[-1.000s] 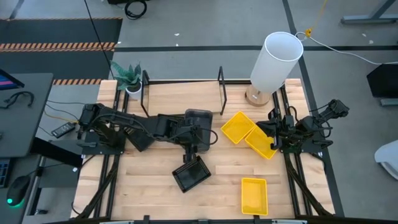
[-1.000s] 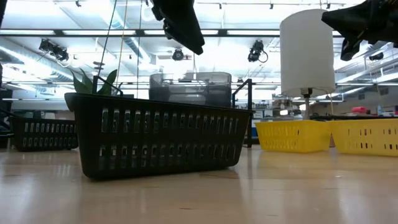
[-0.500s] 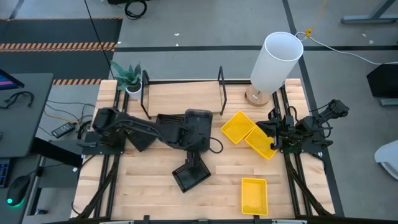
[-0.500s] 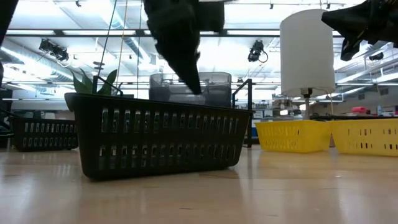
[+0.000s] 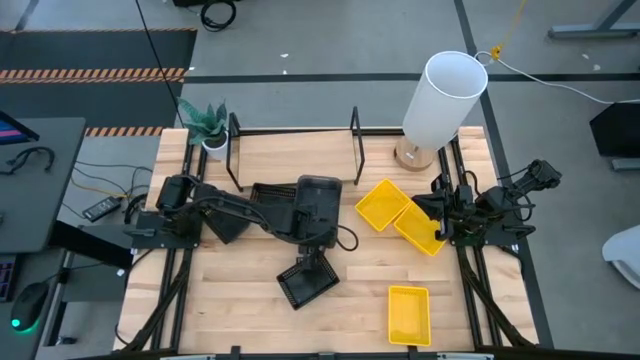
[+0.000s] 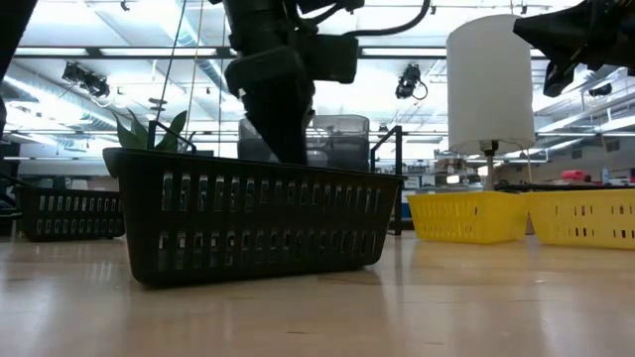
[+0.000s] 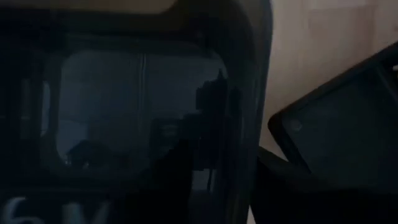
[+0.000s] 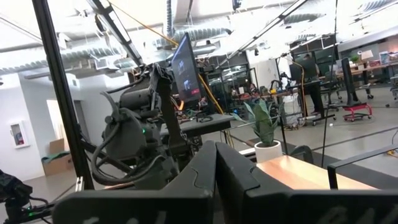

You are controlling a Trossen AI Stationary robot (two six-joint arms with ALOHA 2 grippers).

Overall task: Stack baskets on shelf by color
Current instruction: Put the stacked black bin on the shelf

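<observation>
A black slatted basket (image 5: 303, 284) (image 6: 253, 213) sits flat on the tabletop near the middle. My left gripper (image 5: 314, 260) (image 6: 278, 134) is closing over the near rim of a grey basket, fingers pointing down behind the black basket's wall in the low view. The grey basket (image 5: 319, 195) (image 7: 137, 106) lies just beyond, by another black basket (image 5: 268, 200). Three yellow baskets (image 5: 383, 205) (image 5: 420, 231) (image 5: 407, 313) rest on the right half. The shelf (image 5: 295, 131) stands along the far edge. My right gripper (image 8: 216, 180) is shut and raised at the table's right side (image 6: 575, 35). My left gripper comes down from above at the near rim of the grey basket. The black basket's wall hides the fingertips in the low view, and I cannot tell whether they touch the grey rim.
A tall white cylinder (image 5: 443, 95) stands at the far right corner, a potted plant (image 5: 205, 125) at the far left. Another black basket (image 6: 69, 213) sits at the left. Bare wood lies along the near edge, left of the yellow basket.
My left gripper has come down from above to the near rim of the grey basket, moving slightly toward the near edge. The basket has stayed where it was. The right arm has kept still.
</observation>
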